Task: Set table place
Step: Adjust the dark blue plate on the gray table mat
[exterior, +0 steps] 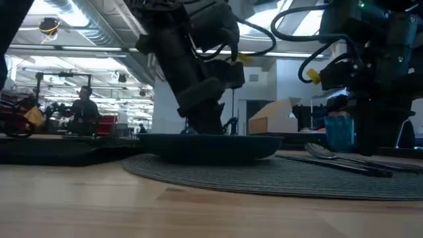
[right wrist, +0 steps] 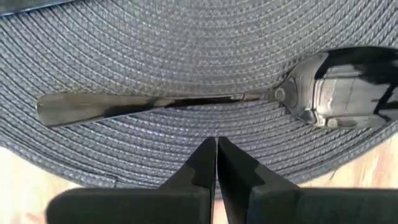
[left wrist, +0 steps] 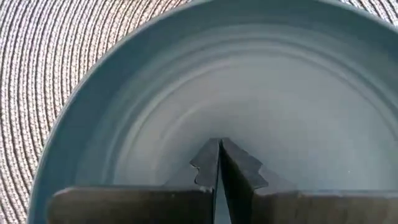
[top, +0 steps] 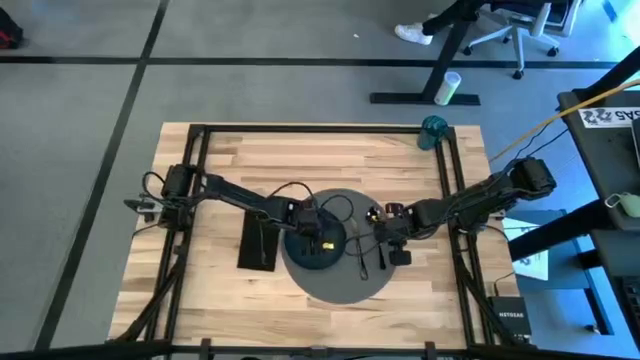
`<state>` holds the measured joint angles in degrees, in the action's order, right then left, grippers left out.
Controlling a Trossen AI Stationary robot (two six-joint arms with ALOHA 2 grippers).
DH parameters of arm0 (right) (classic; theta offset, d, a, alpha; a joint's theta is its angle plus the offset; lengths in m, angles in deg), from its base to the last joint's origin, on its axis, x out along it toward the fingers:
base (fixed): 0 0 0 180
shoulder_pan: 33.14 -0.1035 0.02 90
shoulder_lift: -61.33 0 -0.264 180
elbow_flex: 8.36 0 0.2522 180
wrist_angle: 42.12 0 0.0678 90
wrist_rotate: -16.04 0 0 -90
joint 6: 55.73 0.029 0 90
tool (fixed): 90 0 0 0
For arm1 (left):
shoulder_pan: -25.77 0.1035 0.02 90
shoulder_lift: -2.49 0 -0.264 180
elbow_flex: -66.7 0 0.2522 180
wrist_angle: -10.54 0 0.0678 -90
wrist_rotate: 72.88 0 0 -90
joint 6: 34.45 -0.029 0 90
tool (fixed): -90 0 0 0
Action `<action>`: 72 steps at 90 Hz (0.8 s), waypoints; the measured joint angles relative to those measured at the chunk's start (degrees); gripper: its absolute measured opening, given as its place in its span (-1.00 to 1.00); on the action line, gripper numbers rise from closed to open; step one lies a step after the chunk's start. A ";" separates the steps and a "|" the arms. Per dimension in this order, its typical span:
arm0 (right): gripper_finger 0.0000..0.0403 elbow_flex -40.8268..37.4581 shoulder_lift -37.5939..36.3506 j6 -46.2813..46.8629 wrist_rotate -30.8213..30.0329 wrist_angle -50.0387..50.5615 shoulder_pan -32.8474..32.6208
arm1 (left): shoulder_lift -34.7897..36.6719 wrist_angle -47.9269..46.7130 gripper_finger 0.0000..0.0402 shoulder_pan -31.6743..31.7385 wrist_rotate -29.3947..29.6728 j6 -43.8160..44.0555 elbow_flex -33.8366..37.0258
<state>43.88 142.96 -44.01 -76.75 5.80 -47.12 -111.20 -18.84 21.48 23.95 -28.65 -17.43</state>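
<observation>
With right gripper [right wrist: 216, 163] clenched empty over spoon [right wrist: 205, 93] near placemat's [top: 345, 285] right edge and left gripper [left wrist: 220, 167] clenched empty above off-centre plate [left wrist: 124, 112], open wide, straddle handle, then pinch squarely.

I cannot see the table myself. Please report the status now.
Left gripper shut, empty, over plate. Right gripper shut, empty, above spoon on placemat. Nothing in the way.
</observation>
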 joint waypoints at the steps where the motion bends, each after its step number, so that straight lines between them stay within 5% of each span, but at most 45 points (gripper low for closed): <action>1: -1.00 0.00 -0.01 0.00 0.01 -0.01 0.01 | 0.00 -0.03 -1.00 0.01 0.00 -0.10 -0.09; 72: -1.00 0.00 0.00 0.48 0.93 -0.29 0.01 | -0.20 1.27 -1.00 1.51 -0.92 -1.75 -0.98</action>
<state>43.88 142.96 -43.53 -75.82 5.50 -47.11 -111.39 -17.57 22.98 23.03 -30.40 -18.42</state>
